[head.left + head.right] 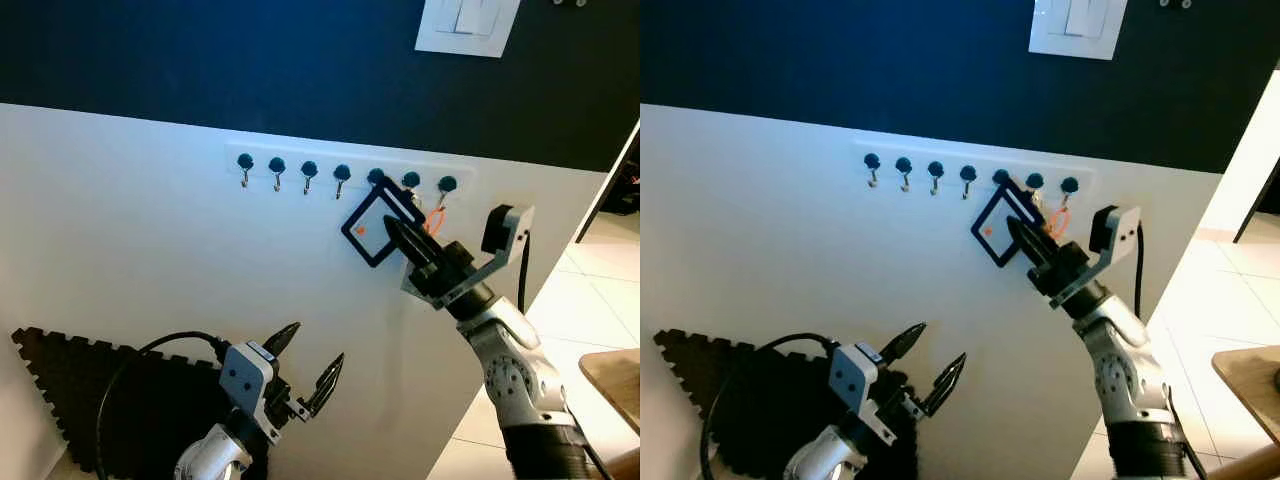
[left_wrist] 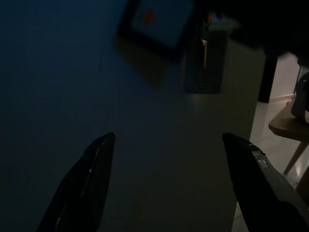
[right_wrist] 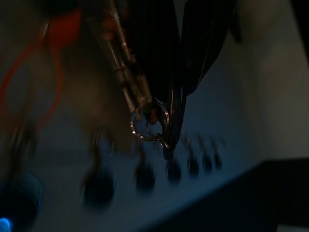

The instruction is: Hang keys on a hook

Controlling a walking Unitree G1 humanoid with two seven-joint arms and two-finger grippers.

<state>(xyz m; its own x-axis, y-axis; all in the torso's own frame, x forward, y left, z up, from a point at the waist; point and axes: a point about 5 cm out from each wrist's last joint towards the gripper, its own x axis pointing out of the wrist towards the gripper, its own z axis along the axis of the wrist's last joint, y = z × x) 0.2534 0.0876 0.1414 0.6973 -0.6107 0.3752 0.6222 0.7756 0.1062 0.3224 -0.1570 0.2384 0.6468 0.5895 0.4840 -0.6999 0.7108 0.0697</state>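
- A smooth white wall [image 1: 130, 230] carries a rail of dark round-knobbed hooks [image 1: 309, 170].
- The right gripper [image 1: 392, 232] reaches the rail's right part, its fingers pinched on the keys [image 3: 149, 121], whose square black tag [image 1: 372, 228] touches a hook.
- The left gripper [image 1: 305, 365] hangs low, fingers spread, holding nothing.

I can read no text, label, brand or number anywhere. The square black tag [image 1: 373, 226] on the keys carries only a small orange mark, too small for me to make out as any sign.
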